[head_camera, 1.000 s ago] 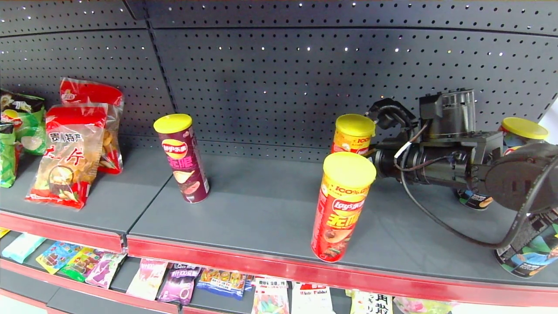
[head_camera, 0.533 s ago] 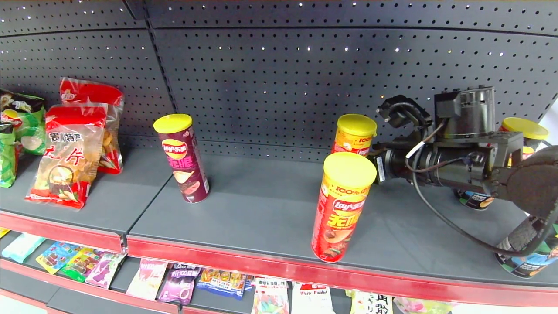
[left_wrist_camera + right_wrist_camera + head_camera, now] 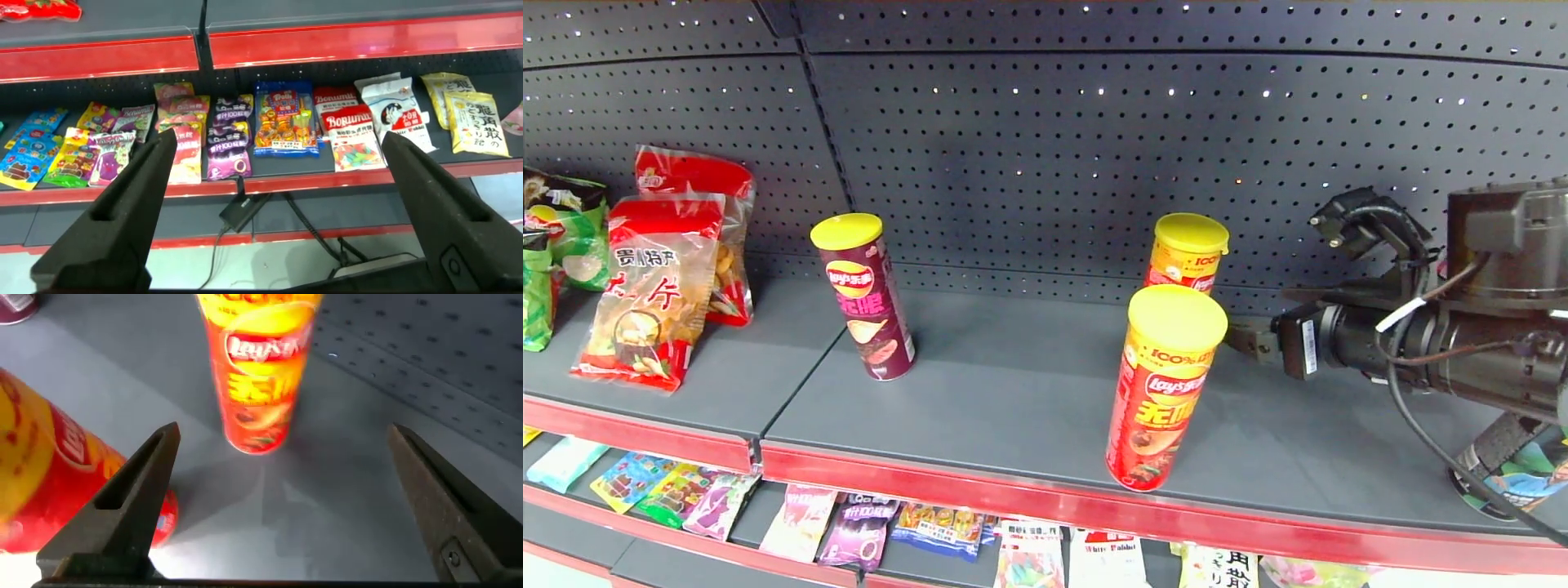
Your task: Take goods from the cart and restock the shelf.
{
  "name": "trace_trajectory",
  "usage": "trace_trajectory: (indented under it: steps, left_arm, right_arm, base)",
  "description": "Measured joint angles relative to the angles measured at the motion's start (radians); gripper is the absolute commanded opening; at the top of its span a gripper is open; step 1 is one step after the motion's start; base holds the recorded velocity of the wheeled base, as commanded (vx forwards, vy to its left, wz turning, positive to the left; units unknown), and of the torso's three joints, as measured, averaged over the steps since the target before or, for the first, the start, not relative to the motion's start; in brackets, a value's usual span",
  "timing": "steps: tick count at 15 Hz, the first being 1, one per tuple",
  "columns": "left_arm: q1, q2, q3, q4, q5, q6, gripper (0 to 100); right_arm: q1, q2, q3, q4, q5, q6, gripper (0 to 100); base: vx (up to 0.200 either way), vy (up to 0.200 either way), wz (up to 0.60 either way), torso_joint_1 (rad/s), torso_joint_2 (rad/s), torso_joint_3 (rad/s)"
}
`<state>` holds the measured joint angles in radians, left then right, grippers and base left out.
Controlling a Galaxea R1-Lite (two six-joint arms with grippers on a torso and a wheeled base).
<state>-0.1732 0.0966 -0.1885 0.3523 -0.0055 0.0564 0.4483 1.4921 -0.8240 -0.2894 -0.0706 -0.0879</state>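
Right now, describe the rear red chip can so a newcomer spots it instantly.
On the grey shelf with the red front edge, look right of centre. Two yellow-lidded red cans stand there; it is the rear red can, nearer the pegboard, partly hidden behind the front red can.

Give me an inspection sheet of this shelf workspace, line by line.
Surface: grey shelf, red front edge.
Job's things: front red can, rear red can and purple can, all upright.
Clutter: snack bags at the left end.
Grippers: right gripper open, empty, facing the rear red can; left gripper open, empty.
Cables: black cable loops below the right arm.
Surroundings: pegboard behind; candy packets on lower shelves.
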Motion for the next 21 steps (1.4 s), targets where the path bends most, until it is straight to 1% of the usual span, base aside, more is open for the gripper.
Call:
trace_trajectory:
  steps: [5,10,12,13,15,17,19,21]
  left_arm:
    - [0.0,0.0,0.0,0.0,0.0,0.0,100]
    - [-0.001,0.001,0.001,0.0,-0.015,-0.001,100]
    - [0.0,0.001,0.0,0.0,-0.008,0.0,100]
    - [0.0,0.001,0.0,0.0,-0.014,0.0,100]
    - [0.0,0.001,0.0,0.0,-0.035,-0.001,100]
    - [-0.001,0.001,0.001,0.0,-0.057,-0.001,100]
    - [-0.002,0.001,0.001,-0.001,-0.058,-0.001,100]
    - [-0.002,0.001,0.002,-0.005,-0.058,-0.002,100]
  right_arm:
    - [0.01,-0.099,0.06,0.0,-0.038,-0.002,100]
    - [0.027,-0.263,0.194,0.0,-0.051,-0.007,100]
    - [0.032,-0.351,0.26,0.0,-0.087,-0.007,100]
    - [0.032,-0.4,0.295,0.003,-0.102,-0.007,100]
    - [0.017,-0.522,0.36,0.056,-0.113,-0.013,100]
    - [0.0,-0.66,0.404,0.154,-0.118,-0.021,100]
    - [-0.014,-0.773,0.428,0.237,-0.124,-0.028,100]
    - [-0.036,-0.871,0.439,0.349,-0.124,-0.027,100]
  base:
    - [0.0,0.0,0.0,0.0,0.0,0.0]
    - [0.0,0.0,0.0,0.0,0.0,0.0]
    - [0.0,0.0,0.0,0.0,0.0,0.0]
    - [0.0,0.0,0.0,0.0,0.0,0.0]
    - [0.0,0.0,0.0,0.0,0.0,0.0]
    - [0.0,0.0,0.0,0.0,0.0,0.0]
    - [0.0,0.0,0.0,0.0,0.0,0.0]
    - [0.0,0.0,0.0,0.0,0.0,0.0]
